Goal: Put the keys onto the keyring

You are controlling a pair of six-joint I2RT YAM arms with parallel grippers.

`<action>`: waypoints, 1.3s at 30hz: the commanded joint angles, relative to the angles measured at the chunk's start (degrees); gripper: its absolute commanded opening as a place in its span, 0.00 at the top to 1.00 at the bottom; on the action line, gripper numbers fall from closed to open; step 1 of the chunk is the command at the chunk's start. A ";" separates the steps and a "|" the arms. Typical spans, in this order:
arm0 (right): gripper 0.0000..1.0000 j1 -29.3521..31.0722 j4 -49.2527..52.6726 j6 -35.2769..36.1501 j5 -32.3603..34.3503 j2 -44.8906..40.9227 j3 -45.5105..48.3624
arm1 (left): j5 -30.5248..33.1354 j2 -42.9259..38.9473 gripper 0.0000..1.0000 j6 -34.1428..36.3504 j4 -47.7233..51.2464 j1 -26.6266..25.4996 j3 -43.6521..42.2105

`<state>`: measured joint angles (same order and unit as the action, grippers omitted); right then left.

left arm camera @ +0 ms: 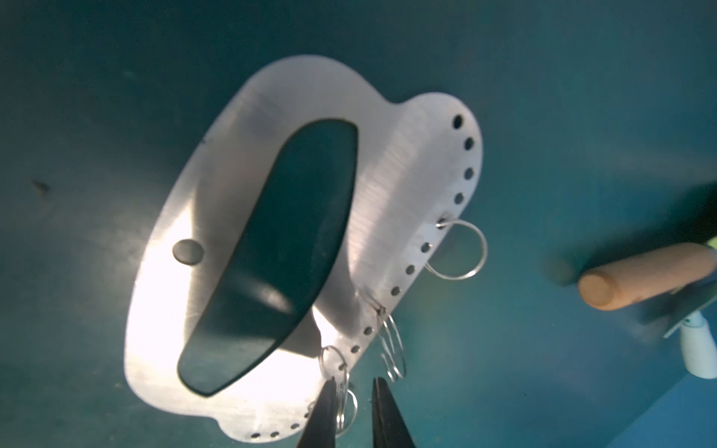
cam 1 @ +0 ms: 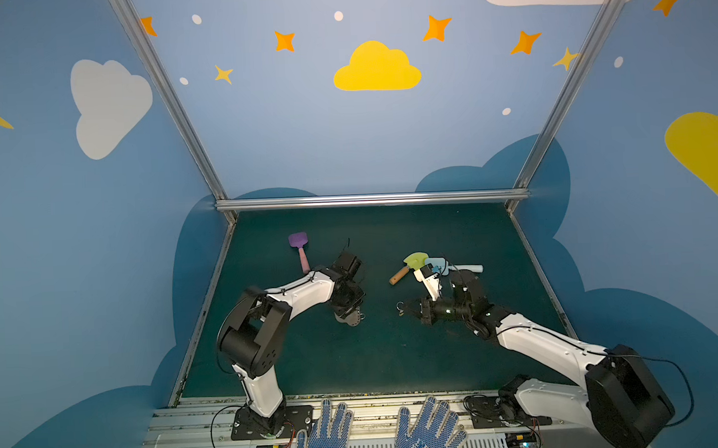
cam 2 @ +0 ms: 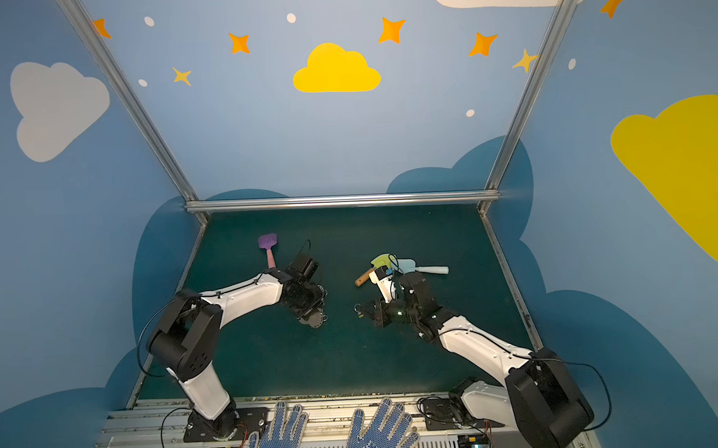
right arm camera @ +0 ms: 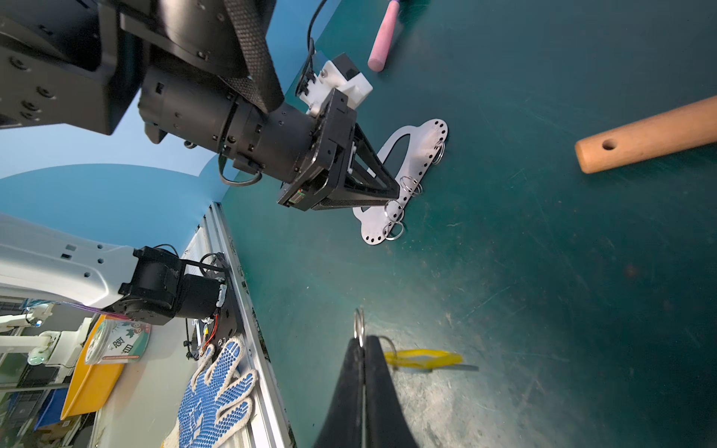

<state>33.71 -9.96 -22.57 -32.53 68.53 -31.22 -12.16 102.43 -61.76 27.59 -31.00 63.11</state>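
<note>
Pinching the keys [right arm camera: 423,358] by their small ring in the right gripper [right arm camera: 361,343], clamped fully together; yellow head and silver blade trailing low at the green mat [right arm camera: 543,271], touching or not, cannot tell. Holding the keys [cam 1: 401,308] near mid-mat in both top views, well apart from the keyring [left arm camera: 388,174]. Leaving the keyring flat on the mat under the left gripper [left arm camera: 354,391], parted only slightly and gripping nothing visible, just straddling one of the little rings [left arm camera: 342,399] at the holed edge, beside one finger [left arm camera: 322,419], not pinched. Judged mid-task: nothing threaded on yet. Plenty to go wrong from here. Could lose that little ring from so loose a straddle, or shove the flat plate across the mat on any sideways push, with nothing seen pinning it down. Could twist the bunch in so thin a pinch on round wire and miss the split on approach. Could snag the neighbouring rings crowded along the same edge and thread onto the wrong one. Could knock the toy shovel [cam 1: 415,261] lying just behind the right wrist on a wide swing. Cannot tell whether spread open at all, that little ring; if shut, likely to just bounce the keys off.
</note>
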 commanded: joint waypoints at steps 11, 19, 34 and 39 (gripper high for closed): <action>1.00 0.54 -0.87 -0.68 -0.12 0.52 0.12 | 0.89 1.59 0.95 1.12 1.77 0.40 0.69; 1.00 1.96 -1.87 -1.03 -0.17 3.72 -0.58 | 0.39 1.72 0.84 -0.50 0.89 0.37 0.92; 1.00 2.04 -1.75 -0.40 0.02 3.54 -0.75 | -0.65 -1.76 0.70 -5.14 0.37 -1.38 -2.29; 1.00 2.06 -1.65 -0.20 0.18 3.32 -0.73 | -0.39 -1.88 0.69 -6.71 -0.55 -1.87 -2.56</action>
<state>35.48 -10.57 -23.53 -32.51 72.23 -31.24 -12.99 101.82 -66.92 27.22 -32.71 61.04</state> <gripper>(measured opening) 0.051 0.311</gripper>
